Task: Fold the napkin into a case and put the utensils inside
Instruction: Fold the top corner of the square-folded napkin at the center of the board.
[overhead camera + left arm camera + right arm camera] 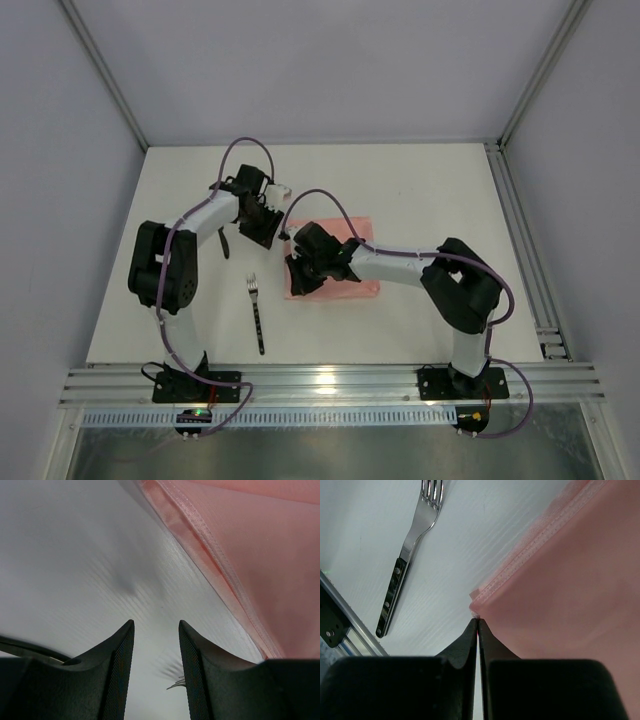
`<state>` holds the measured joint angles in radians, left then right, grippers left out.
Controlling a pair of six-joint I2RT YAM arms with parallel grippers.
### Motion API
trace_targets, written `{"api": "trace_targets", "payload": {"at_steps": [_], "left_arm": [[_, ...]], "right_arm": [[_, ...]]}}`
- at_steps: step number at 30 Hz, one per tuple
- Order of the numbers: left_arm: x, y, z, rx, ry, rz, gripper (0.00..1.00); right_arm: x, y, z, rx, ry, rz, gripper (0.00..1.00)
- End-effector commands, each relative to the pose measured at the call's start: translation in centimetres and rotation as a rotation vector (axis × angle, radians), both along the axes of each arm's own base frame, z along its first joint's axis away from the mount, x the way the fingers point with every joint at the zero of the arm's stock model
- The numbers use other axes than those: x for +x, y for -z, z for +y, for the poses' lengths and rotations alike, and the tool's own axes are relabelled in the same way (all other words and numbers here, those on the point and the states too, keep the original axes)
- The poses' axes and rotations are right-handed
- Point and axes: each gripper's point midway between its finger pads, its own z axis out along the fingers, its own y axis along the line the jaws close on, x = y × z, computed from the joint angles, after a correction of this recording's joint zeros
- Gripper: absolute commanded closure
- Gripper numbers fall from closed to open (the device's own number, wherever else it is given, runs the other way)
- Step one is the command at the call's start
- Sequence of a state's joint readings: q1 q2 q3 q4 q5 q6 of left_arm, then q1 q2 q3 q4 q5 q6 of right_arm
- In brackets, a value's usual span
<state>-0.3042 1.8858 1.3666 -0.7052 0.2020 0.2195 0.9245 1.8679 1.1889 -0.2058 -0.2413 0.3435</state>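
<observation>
The pink napkin (350, 286) lies mid-frame on the bench (420, 190), fork (257, 312) at its lower left. The left hand (156, 625) stands apart, empty, beside its edge; the right hand (478, 620) is pressed together at its corner

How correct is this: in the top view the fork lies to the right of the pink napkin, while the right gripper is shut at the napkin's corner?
One thing is wrong. The fork lies to the left of the napkin, not the right; the top external view shows it. The right gripper is indeed shut at the napkin's corner.
</observation>
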Motion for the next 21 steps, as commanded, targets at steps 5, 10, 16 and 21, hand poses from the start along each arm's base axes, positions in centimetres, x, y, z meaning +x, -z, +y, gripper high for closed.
{"api": "trace_targets", "payload": {"at_steps": [5, 10, 16, 21], "left_arm": [[0.8, -0.1, 0.1, -0.003, -0.012, -0.028, 0.57], [1.0, -0.2, 0.1, -0.005, -0.013, -0.032, 0.57], [1.2, -0.3, -0.1, -0.017, -0.018, -0.028, 0.57], [1.3, -0.3, -0.3, -0.020, -0.018, -0.026, 0.57]], "right_arm": [[-0.7, 0.4, 0.7, 0.040, -0.050, 0.005, 0.96], [-0.9, 0.9, 0.7, 0.037, -0.053, 0.013, 0.96], [-0.3, 1.0, 1.0, 0.041, -0.035, -0.003, 0.96], [0.2, 0.1, 1.9, 0.078, -0.032, -0.015, 0.96]]}}
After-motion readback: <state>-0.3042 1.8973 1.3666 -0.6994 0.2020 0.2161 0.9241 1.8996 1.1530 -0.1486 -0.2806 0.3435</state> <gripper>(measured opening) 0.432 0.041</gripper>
